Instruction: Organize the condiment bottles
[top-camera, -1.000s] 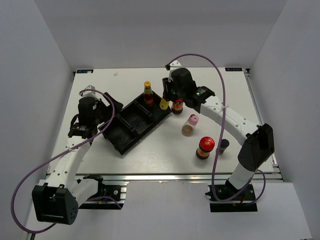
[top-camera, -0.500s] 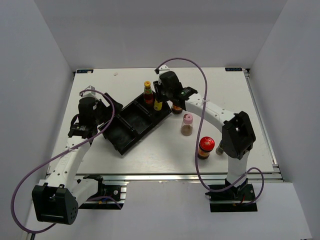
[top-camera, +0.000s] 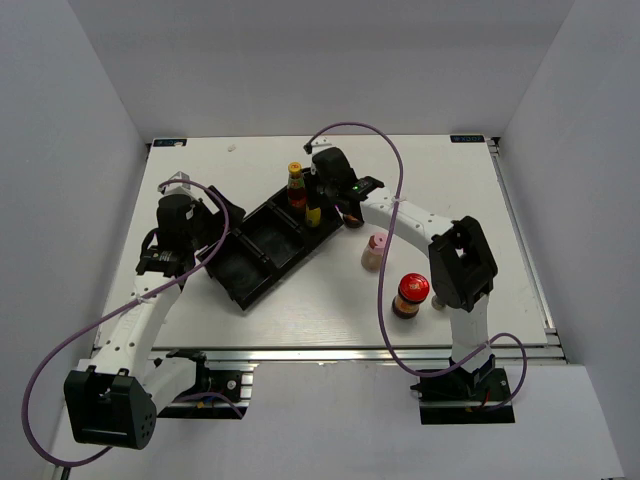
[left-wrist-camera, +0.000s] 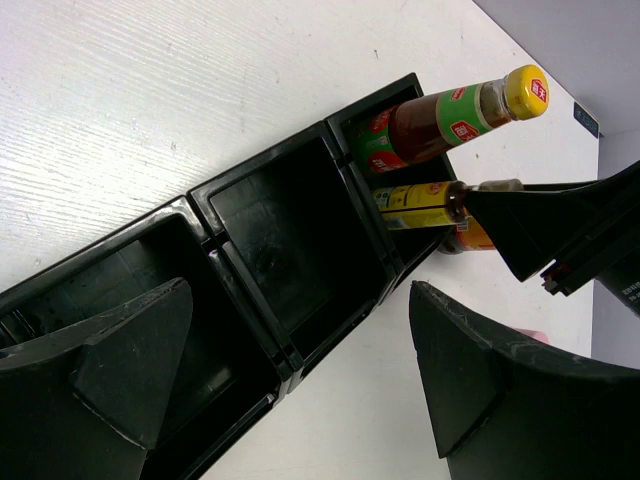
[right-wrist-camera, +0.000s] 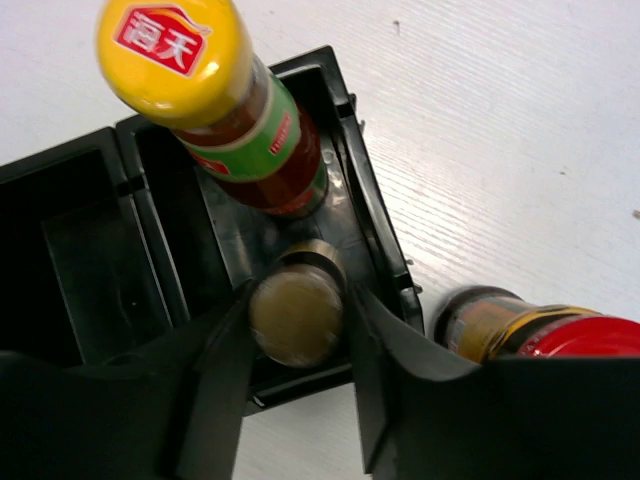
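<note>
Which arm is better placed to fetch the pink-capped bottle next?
Right. The right gripper is at the tray end nearest the pink-capped bottle; the left gripper hangs open over the far end.

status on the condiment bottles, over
Left end effector open, empty, over the tray. Right end effector releasing small yellow bottle in the end compartment, beside tall sauce bottle. Pink-capped bottle outside; red-lidded jar close beside the tray end.

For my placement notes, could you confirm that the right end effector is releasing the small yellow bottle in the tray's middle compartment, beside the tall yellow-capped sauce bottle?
Only the compartment is wrong: the right end effector is releasing the small yellow bottle in the tray's end compartment, beside the tall yellow-capped sauce bottle; the middle compartment is empty. The right wrist view shows this.
</note>
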